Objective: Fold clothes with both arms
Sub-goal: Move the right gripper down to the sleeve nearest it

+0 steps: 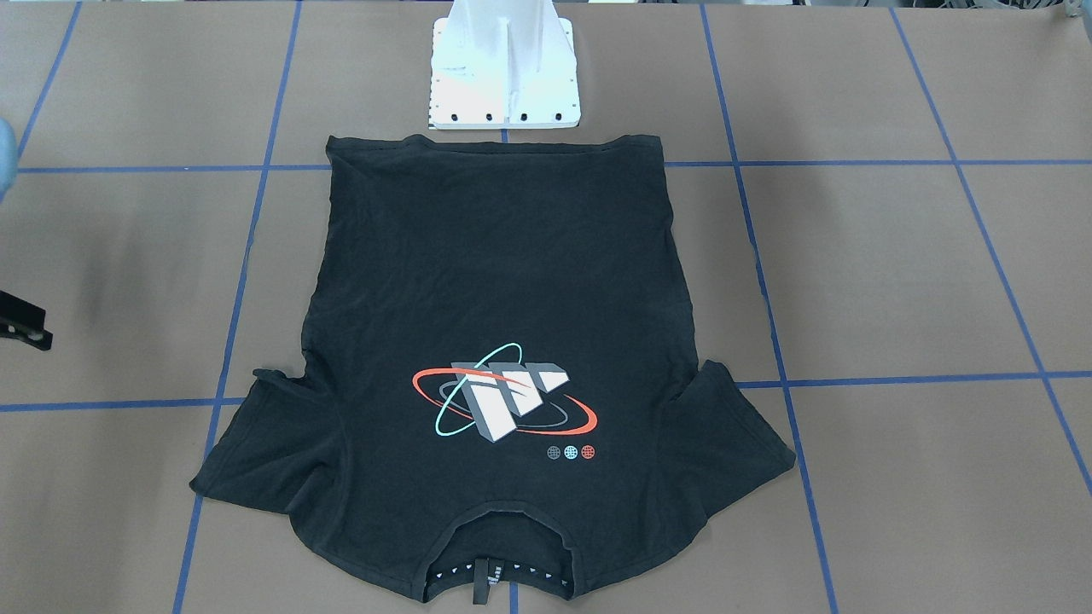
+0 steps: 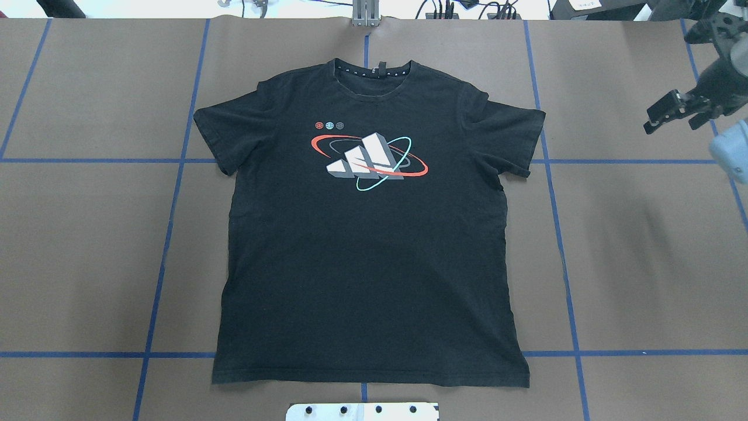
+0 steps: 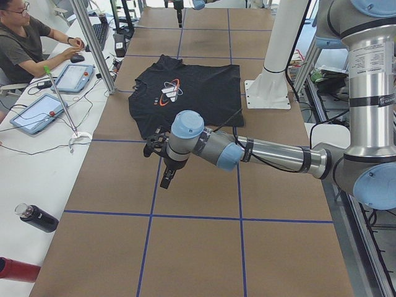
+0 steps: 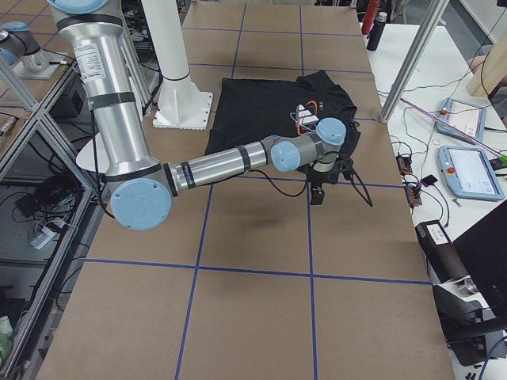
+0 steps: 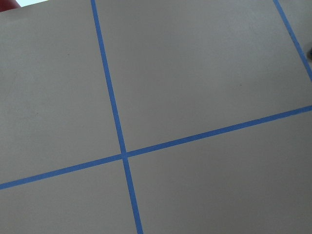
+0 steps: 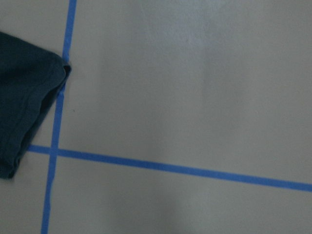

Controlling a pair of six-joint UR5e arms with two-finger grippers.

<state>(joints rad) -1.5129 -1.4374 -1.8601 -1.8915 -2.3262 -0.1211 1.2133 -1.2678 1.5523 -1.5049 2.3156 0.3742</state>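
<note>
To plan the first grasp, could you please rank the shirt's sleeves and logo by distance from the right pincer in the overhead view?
From the right pincer:
1. Sleeve on the robot's right.
2. Logo, mid-chest.
3. Sleeve on the robot's left.

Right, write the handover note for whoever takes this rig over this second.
Left pincer: over bare table off the shirt's left side, clear of the cloth. It shows only in a side view, so open or shut cannot be told.
Right pincer: looks open and empty, above the table beyond the right sleeve.
Black T-shirt: flat on the table, logo up, both sleeves spread, collar on the far side, hem by the white pedestal base.
Done: shirt laid out flat; no fold made.
Left: every fold, sleeves first probably, with both arms.
</note>
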